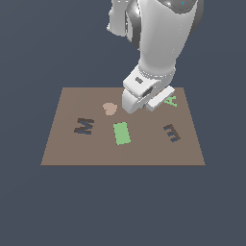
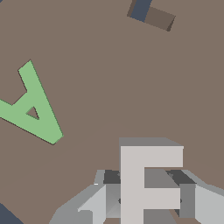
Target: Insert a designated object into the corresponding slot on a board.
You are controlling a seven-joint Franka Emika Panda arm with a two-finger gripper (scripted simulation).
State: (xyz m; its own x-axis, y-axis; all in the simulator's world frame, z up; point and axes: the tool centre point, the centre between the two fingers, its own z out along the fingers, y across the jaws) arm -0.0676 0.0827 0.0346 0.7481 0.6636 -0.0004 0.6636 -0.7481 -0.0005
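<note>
jaws clamped on the pale e block, above the board's far side

jaws (image 2: 146, 199) clenched on the whitish-grey e block (image 2: 135, 183), one grey finger (image 2: 98, 203) on each side of it in the wrist view. only part of the block seen there: spine and two arms in frame, the rest cut off by the picture edge, so reads more like an f. fingertips partly behind the block's arms; exact contact faces hard to make out, though block sits squarely between them.

in the exterior view, block partly showing beside the white hand, fingers hidden behind the hand and arm (image 1: 144, 91); height of block over board not tellable from either picture. hand hangs over the far part of the brown board (image 1: 67, 144), between the tan heart (image 1: 110, 108) and the green letter a (image 1: 171, 101), nearer the a.

dark brown e-shaped slot (image 1: 172, 133) lies on the board toward the exterior view's right, nearer the camera than the a, well apart from the hand and uncovered. possibly the same slot at the wrist picture's edge: a small dark recess (image 2: 151, 15) showing blue-grey inside, too cropped to be sure.

green a (image 2: 33, 107) flat on the board in the wrist view, one leg clipped by the frame. dark m shape (image 1: 84, 126) toward the exterior view's left, green rectangle (image 1: 121, 133) near the board's middle. upper arm cut off at the top of the exterior view.
</note>
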